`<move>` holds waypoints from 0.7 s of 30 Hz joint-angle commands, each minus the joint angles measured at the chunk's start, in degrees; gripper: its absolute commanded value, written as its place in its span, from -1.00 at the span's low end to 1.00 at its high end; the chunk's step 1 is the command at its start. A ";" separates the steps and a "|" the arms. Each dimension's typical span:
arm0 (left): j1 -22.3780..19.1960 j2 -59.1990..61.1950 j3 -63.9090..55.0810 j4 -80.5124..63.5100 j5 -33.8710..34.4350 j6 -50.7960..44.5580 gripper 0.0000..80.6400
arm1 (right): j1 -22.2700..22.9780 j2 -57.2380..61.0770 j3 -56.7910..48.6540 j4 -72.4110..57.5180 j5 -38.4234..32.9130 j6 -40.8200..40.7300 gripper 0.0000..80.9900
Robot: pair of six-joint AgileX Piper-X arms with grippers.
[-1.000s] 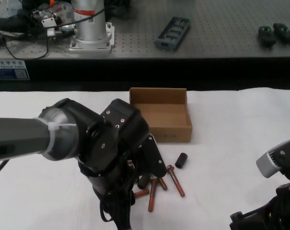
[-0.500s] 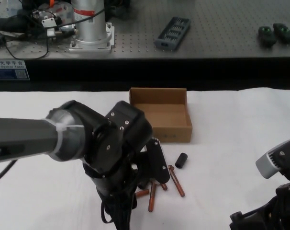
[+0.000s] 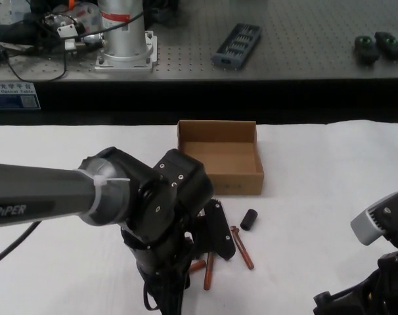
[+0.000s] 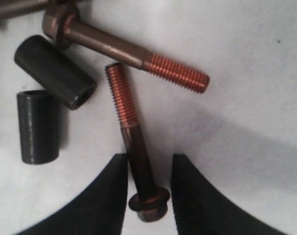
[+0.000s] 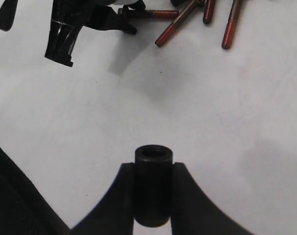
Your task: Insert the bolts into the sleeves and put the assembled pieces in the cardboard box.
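Your left gripper (image 4: 149,160) is straddling the copper-coloured threaded metal bolt (image 4: 133,139) on the white cloth (image 4: 246,58), spread open around its head end, shank pointing away, while your right gripper (image 5: 153,167) is pinching the black cylindrical sleeve (image 5: 153,196), bore outward.

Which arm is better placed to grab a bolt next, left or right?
Left. The left gripper has its jaws astride a copper-coloured bolt near its head, so it likely only needs to close. The right gripper holds a black sleeve, so it is occupied.
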 commanded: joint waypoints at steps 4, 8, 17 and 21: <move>-0.18 2.39 0.06 -3.88 -0.61 0.22 -0.99 | 0.08 -0.45 -0.07 -0.60 -1.16 -0.46 -0.96; -0.18 2.39 0.06 -2.07 -2.01 0.22 -0.98 | 0.08 -0.45 -0.07 -0.60 -1.16 -0.46 -0.96; -0.18 -2.01 0.06 7.98 -2.13 10.46 -0.98 | 0.08 -0.45 -0.07 -0.60 -1.16 -0.46 -0.96; 0.08 -7.32 0.06 14.35 7.02 21.06 -0.98 | 0.08 -0.45 -0.07 -0.60 -1.13 -2.64 -0.96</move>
